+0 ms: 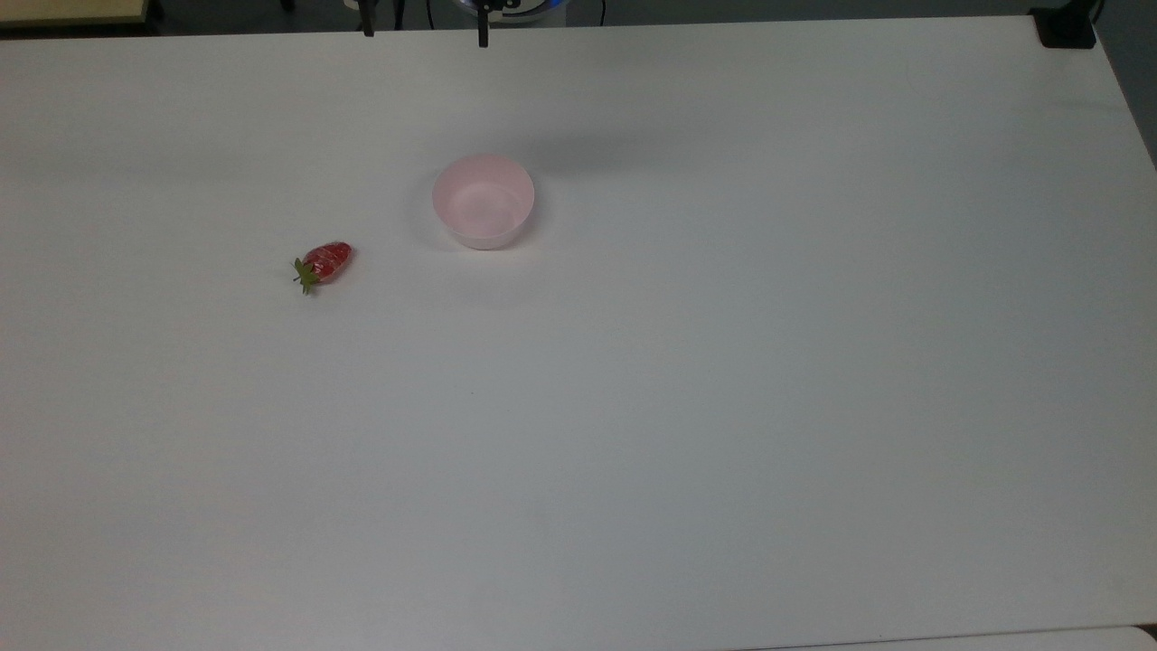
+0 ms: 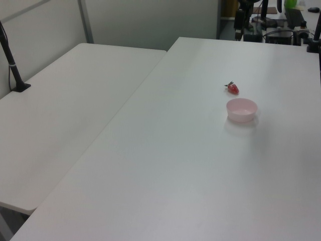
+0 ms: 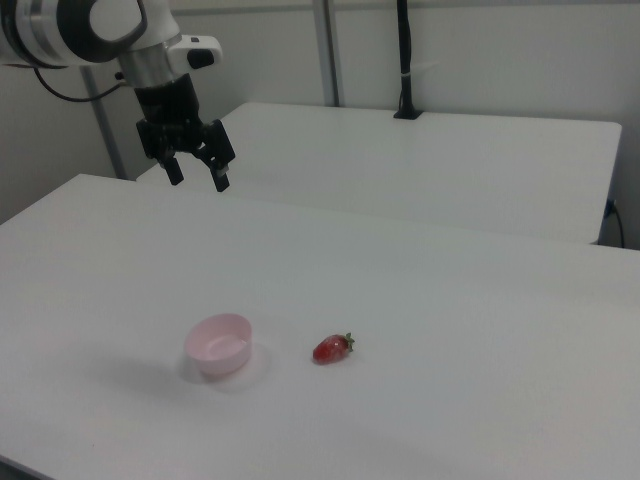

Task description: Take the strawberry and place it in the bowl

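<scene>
The small red strawberry (image 1: pixel 325 262) with a green cap lies on its side on the white table, to the top view's left of the pale pink bowl (image 1: pixel 484 201). The bowl stands upright with nothing in it. Both show again in the left view, strawberry (image 2: pixel 232 89) just beyond bowl (image 2: pixel 242 109), and in the right view, strawberry (image 3: pixel 333 348) to the right of bowl (image 3: pixel 220 345). My gripper (image 3: pixel 197 178) hangs open high above the table, well behind the bowl, holding nothing. Its two fingertips (image 1: pixel 483 38) poke in at the top view's upper edge.
A second white table (image 2: pixel 70 100) adjoins on the left view's left, with a black post (image 2: pixel 12 65) clamped to it. Another black post (image 3: pixel 405 60) stands on the far table in the right view. A black object (image 1: pixel 1065 27) sits at the top view's upper right corner.
</scene>
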`<state>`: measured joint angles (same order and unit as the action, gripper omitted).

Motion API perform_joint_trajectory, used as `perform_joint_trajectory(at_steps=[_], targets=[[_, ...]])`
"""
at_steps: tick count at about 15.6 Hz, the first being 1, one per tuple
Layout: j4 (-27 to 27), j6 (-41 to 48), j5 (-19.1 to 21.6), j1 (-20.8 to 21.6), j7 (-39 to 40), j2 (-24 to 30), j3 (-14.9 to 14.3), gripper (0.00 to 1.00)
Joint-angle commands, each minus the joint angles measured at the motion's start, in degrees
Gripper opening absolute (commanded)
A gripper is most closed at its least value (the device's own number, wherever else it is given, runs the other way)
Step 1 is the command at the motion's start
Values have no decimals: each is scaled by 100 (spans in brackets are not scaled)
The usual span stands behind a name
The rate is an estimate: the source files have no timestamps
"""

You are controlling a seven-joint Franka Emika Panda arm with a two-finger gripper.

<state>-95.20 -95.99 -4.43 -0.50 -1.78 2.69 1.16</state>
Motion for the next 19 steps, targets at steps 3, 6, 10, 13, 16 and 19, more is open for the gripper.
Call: perform_joint_trajectory(at_steps=[3, 6, 10, 13, 16, 19], targets=[[-112, -60, 127, 111, 99, 118, -125, 100], [-104, -69, 136, 111, 99, 118, -125, 100], [-104, -69, 136, 111, 90, 118, -125, 100], [-95, -42, 197, 111, 64, 144, -125, 100], [-104, -60, 250, 111, 107, 118, -108, 100], [-113, -104, 136, 42, 108, 74, -108, 100]])
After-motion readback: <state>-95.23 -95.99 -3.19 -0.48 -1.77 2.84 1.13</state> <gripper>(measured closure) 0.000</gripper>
